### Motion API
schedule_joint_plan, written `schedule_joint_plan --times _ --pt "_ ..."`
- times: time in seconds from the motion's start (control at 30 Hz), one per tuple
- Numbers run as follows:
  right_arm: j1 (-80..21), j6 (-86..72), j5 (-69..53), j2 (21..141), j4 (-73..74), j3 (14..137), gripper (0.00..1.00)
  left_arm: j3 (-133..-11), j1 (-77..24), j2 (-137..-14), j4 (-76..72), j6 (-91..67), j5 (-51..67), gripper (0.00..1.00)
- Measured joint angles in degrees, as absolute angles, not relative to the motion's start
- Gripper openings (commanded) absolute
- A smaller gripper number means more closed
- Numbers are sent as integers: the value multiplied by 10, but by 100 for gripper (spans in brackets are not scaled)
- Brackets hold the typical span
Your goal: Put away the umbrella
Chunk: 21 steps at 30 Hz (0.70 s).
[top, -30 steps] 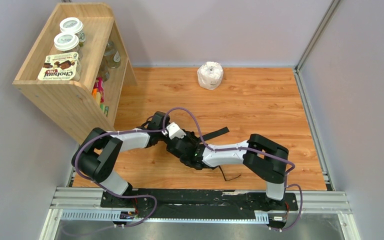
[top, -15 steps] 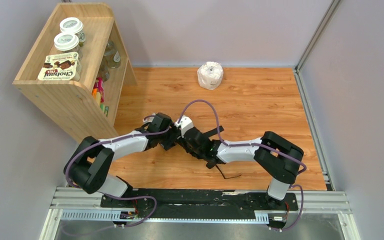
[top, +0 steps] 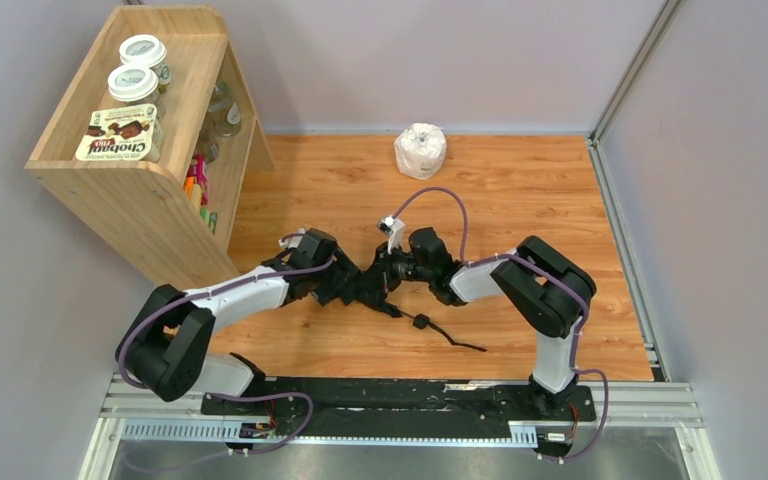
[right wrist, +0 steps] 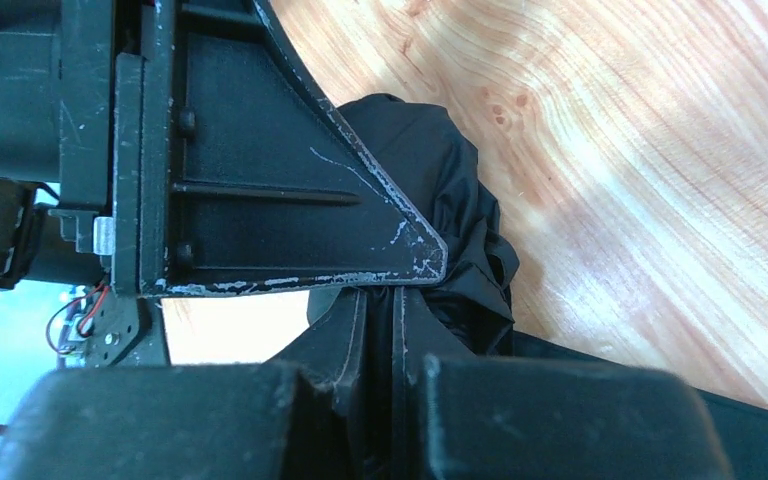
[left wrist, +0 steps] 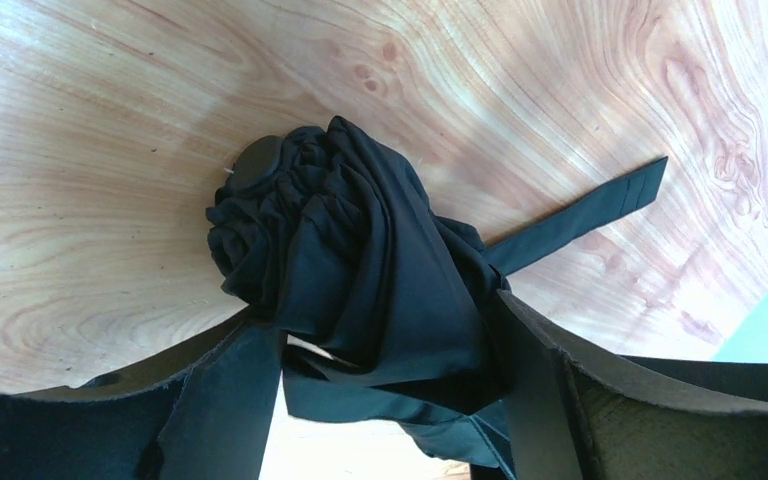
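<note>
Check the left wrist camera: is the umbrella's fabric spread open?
No, the umbrella is collapsed into a crumpled black bundle lying on the wooden table.

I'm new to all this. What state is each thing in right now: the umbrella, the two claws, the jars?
umbrella, folded, fabric bunched, lying on the table.
strap, loose, flat on the table.
left gripper, open, straddling the umbrella.
right gripper, shut on the umbrella's fabric.
jars, upright, lids on.
</note>
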<state>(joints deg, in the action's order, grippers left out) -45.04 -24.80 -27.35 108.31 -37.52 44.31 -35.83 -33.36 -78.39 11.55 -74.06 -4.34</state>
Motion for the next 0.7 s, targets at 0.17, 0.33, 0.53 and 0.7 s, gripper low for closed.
schedule_joint_plan --times 0.17,0.33,0.53,0.7 --pt "-435 -269 -311 1093 -392 440 2 -353 -333 -811 97 -770 -27 52" --pt "-429 -262 -322 1078 -351 448 12 -334 -330 -842 36 -803 -16 6" --pt "-431 -209 -288 1029 -151 510 41 -301 -331 -852 -60 -817 17 0" --pt "-479 -159 -196 1011 48 602 82 -297 -337 -852 -71 -817 16 0"
